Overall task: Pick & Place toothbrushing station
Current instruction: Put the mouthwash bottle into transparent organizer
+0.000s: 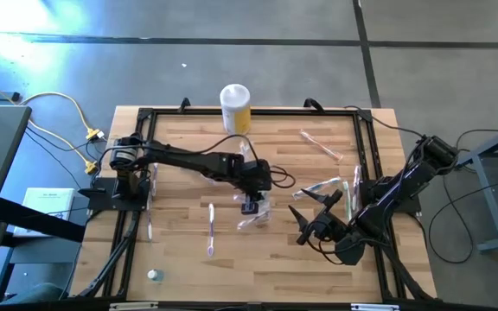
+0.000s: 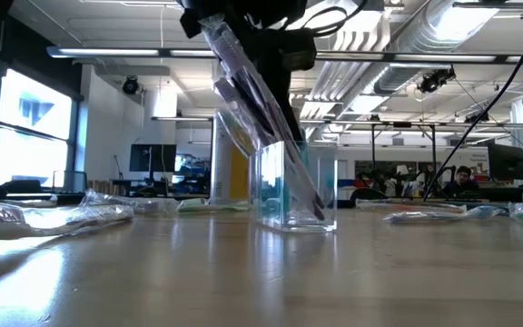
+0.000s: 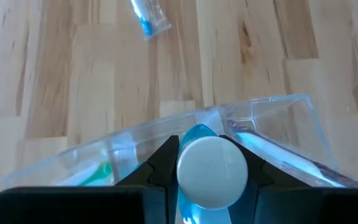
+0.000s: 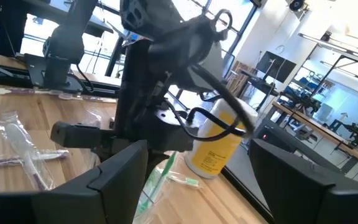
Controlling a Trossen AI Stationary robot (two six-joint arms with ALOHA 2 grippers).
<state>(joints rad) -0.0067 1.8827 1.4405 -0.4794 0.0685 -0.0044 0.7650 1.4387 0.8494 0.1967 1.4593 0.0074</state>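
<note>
Clear plastic is what you are working with: the small cup (image 2: 296,186) stands upright near the centre of the low view, and in the high view it sits just right of the table's (image 1: 180,259) middle. Your left end effector (image 1: 251,206) hangs directly above it, clenched on a blue tube with a round white cap whose lower end already reaches down inside the cup. A wrapped brush leans, top toward the upper left of the low view, already resting in the cup. From the left wrist view you look down past the dark fingers (image 3: 160,165) at the round white cap of the tube, with the cup's rim (image 3: 272,102) around it.

The brush is thin and translucent, sealed in a crinkly clear sleeve; teal shows low in the cup.

Your right end effector (image 1: 311,226) waits in the lower right of the high view, spread wide and empty, clear of the drop. More wrapped brushes (image 1: 211,226) lie loose on the wood, and a yellow canister (image 1: 236,107) stands at the top edge.
</note>
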